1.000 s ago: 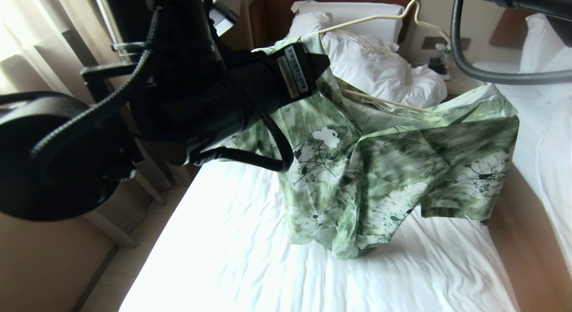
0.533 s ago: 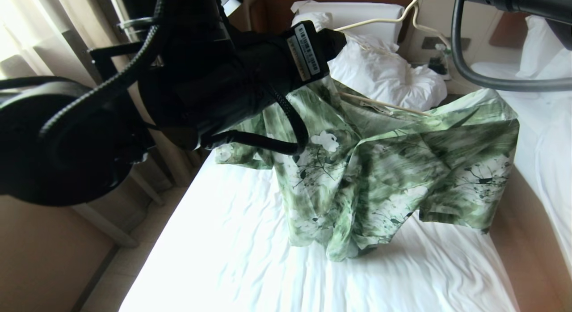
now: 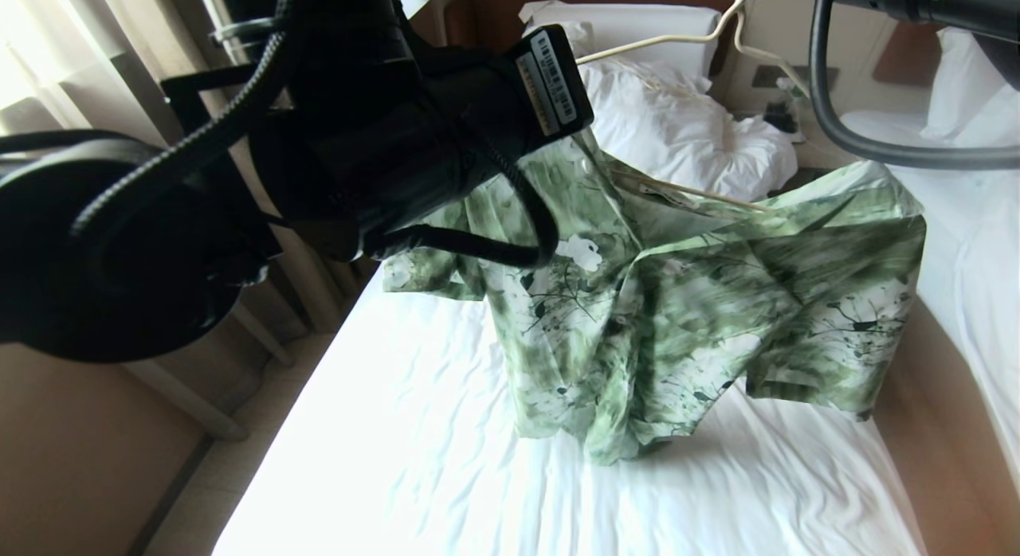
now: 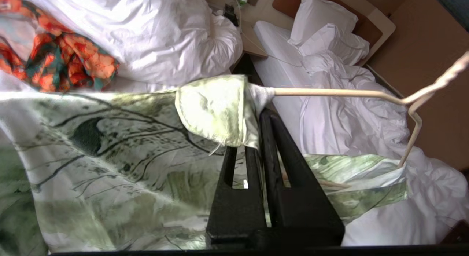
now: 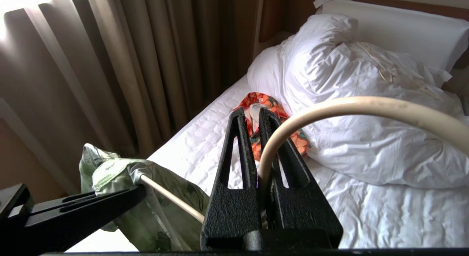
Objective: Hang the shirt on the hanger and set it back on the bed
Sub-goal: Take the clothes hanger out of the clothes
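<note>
We keep the hanger [image 4: 329,92] aloft over the bed [image 3: 414,460], right gripper [image 5: 261,118] clamped on its hook, left gripper [image 4: 256,113] pinching the shirt [image 3: 685,301] shoulder to seat it.

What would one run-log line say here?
left gripper: shut on shirt | right gripper: shut on hanger | bed: below

We record the shirt [image 3: 701,301] as light and dark green brushed print with white flowers and dark vine lines. The hanger [image 4: 337,92] is cream. The bed [image 3: 446,460] has a white sheet, white duvet [image 3: 685,134] and dark brown headboard [image 3: 486,22]. A smaller garment [image 4: 66,61] is orange and dark green. Both pincers, left pincer [image 4: 262,116] and right pincer [image 5: 253,118], are black. Curtains [image 5: 121,65] are beige-brown.
</note>
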Available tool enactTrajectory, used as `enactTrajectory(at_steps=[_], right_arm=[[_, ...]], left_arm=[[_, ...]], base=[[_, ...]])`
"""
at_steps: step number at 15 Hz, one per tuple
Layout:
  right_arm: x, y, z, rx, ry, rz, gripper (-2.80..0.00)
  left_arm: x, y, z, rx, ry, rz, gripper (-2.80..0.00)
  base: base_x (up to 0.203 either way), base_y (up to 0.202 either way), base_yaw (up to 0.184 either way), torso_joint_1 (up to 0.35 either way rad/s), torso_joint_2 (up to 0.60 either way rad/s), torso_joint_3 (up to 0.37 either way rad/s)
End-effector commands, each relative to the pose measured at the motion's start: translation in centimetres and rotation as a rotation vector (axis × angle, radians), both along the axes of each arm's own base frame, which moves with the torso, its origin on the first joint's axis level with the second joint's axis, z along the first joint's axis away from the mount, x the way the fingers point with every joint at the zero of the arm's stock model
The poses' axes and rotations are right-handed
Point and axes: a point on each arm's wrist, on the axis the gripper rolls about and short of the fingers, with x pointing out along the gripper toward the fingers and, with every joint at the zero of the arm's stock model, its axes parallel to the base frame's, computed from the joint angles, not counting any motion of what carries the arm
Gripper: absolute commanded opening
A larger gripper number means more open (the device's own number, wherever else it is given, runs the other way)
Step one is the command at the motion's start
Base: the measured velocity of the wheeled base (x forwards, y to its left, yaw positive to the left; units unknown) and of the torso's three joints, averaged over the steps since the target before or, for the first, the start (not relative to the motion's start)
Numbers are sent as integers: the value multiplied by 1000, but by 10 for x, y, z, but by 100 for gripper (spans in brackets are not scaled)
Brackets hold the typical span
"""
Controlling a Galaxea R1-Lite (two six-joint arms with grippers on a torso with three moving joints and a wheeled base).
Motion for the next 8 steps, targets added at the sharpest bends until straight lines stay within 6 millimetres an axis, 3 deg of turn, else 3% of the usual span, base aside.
enactTrajectory(at_steps=[1,4,8], right_arm=[[-3,-1,1,0,-3,1,-280],[0,-2,-2,-5,4,-10,-280],[5,-3,-5,-14,12,-23,-280]], left_arm=[[-2,3,0,-1,2,8,-280],[-8,19,8,-18,-11,37,-280],[-21,60,22,-9,-60,109,-280]], base=[[0,0,0,0,0,0],[0,0,0,0,0,0],[0,0,0,0,0,0]])
